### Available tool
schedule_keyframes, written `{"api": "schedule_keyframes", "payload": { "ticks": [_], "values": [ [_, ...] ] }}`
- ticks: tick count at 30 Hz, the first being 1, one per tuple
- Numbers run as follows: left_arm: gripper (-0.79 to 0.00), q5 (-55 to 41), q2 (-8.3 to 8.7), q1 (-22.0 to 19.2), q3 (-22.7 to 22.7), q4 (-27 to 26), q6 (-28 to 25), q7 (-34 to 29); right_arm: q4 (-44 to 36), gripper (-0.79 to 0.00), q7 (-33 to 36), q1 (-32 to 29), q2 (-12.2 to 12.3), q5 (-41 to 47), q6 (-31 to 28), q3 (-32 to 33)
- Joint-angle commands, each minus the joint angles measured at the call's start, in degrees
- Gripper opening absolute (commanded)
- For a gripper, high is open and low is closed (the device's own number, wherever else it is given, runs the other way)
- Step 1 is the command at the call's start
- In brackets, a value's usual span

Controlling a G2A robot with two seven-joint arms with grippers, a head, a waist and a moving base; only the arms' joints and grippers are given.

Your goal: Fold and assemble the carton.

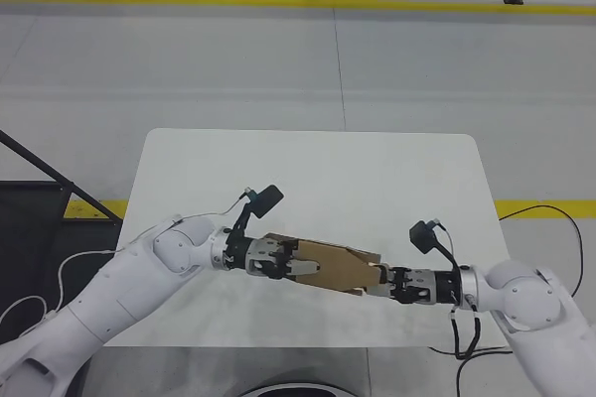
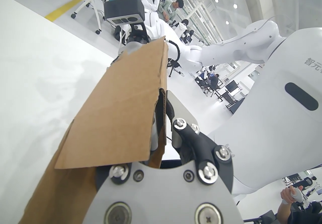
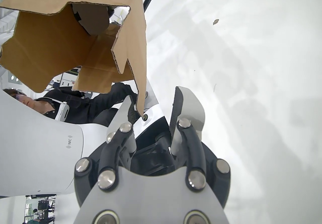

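Counter [image 1: 397,169]: white, rounded corners. Working close to its 6 o'clock edge; the broad run of surface lies toward 12 o'clock, and the 9 and 3 o'clock edges are both well apart from the load.

Left arm comes in from 8 o'clock, forearm high and nearly level. Left pincer [image 1: 296,266] is pressed onto the carton [image 1: 330,266]; my left wrist view shows one pad against a corrugated wall edge, the other finger hidden behind cardboard.

Right arm comes in from 4 o'clock, also near level. Right pincer [image 1: 375,288] is spread; a pointed flap tip dips between the fingers close to one pad, and I see nothing pinched.

Carton: brown corrugated, stretched between the two pincers from 9 to 3 o'clock. Partly opened into a tube, flaps loose with stepped edges, inside visible from the right wrist.
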Motion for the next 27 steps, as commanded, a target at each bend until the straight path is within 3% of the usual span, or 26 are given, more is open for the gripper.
{"api": "schedule_keyframes", "payload": {
  "ticks": [1,6,14,27],
  "values": [
    [-0.785,0.14,-0.10,-0.02,0.06,0.09,0.00,0.00,-0.15,-0.456,-0.10,0.07,0.01,0.02,-0.05,-0.10],
    [-0.785,0.20,-0.33,-0.03,0.22,0.30,0.00,0.00,-0.96,-0.514,-0.59,0.09,-0.01,-0.69,0.29,-0.65],
    [-0.785,0.51,-0.54,-0.03,0.31,0.46,0.00,0.00,-1.40,-0.785,-1.12,0.43,-0.03,-1.06,0.56,-1.24],
    [-0.785,1.50,-0.65,0.11,0.47,0.18,0.00,0.00,-1.93,-0.785,-1.58,0.75,0.04,-0.56,2.17,-1.50]
  ]
}}
